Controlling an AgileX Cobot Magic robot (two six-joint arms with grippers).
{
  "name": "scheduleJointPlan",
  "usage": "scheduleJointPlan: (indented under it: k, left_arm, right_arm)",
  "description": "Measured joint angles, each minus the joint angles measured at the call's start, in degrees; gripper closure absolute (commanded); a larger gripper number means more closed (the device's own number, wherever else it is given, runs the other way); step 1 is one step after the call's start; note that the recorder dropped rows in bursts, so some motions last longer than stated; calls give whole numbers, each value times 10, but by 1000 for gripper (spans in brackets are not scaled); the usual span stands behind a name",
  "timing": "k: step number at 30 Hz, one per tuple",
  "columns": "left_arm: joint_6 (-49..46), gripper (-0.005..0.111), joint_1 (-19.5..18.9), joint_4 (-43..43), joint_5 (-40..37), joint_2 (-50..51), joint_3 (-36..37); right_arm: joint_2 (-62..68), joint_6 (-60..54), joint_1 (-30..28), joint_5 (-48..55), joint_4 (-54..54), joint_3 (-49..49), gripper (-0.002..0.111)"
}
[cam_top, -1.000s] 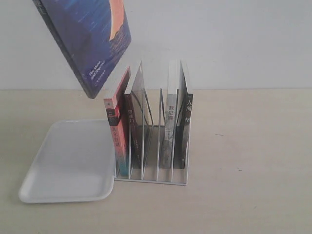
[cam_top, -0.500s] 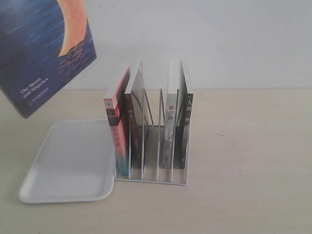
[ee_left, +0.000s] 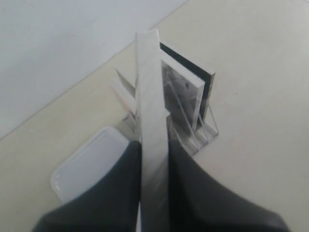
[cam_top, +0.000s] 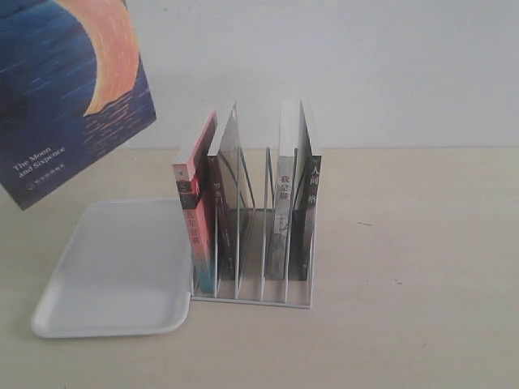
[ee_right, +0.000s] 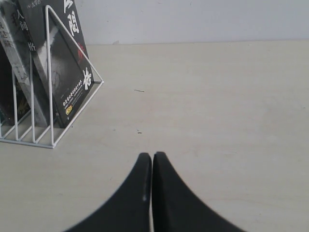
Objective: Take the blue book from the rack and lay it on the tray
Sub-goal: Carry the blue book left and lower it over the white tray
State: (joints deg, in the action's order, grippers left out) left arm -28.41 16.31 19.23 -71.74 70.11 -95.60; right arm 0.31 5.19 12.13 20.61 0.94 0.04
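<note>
Holding the blue book [cam_top: 69, 89] up in the air, your left gripper [ee_left: 153, 145] is clamping it by one edge. In the left wrist view a dark finger [ee_left: 120, 183] is pressing on each side of the pale page block. In the exterior view the book is hanging tilted with its moon cover facing the camera, high on the tray's side of the rack [cam_top: 251, 301] and touching neither. The tray [cam_top: 113, 267] is lying flat on the table [cam_top: 422, 267] just beside the rack, with nothing on it. Your right gripper [ee_right: 152, 157] is pointing over bare table near the rack's outer end, its fingers pressed together with nothing between them. A pink-red book [cam_top: 195, 211] and three more books [cam_top: 312, 219] are standing in the slots
</note>
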Motion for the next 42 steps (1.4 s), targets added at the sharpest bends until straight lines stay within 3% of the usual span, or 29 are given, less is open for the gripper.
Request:
scheduleJointPlan:
  k: [13,32,42]
  left_arm:
    - [-162,103,-99,63,4,115,123]
    - [-314,103,-106,127,15,275,141]
    - [-375,103,-146,169,18,312,136]
  right_arm:
    - [0,0,0,0,0,0,108]
    - [0,0,0,0,0,0,108]
    - [0,0,0,0,0,0,108]
